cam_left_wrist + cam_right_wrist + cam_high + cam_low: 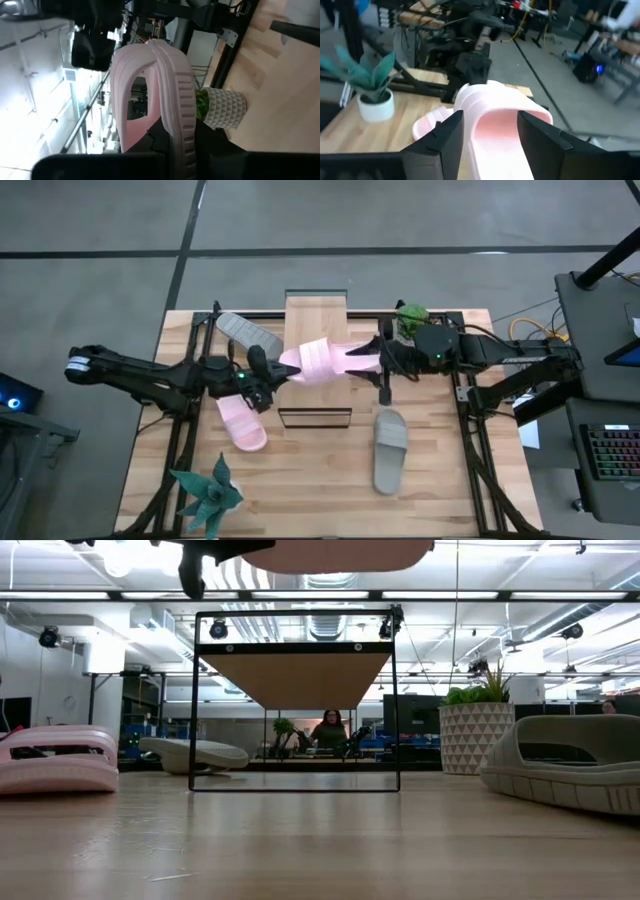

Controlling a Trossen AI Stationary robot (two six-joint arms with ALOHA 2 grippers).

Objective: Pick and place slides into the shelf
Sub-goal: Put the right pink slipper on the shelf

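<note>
While the pink slide (318,361) is hanging crosswise over the shelf (316,311), left jaws (283,372) are clenching its end; right jaws (368,358) are straddling the opposite end, released.

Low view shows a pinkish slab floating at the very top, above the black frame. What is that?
Observer: It's a pale pink slide, which you're seeing from underneath. It's held in the air over the shelf, well above its wood plank top.
Operator: What's keeping it up there?
Observer: The left claw is shut on one end of it. The right claw is at the opposite end.
Operator: Is there anything on the table that I can't see?
Observer: Yes, a teal artificial plant in a white pot. It stands at the table corner on the left arm's side, away from the shelf.
</note>
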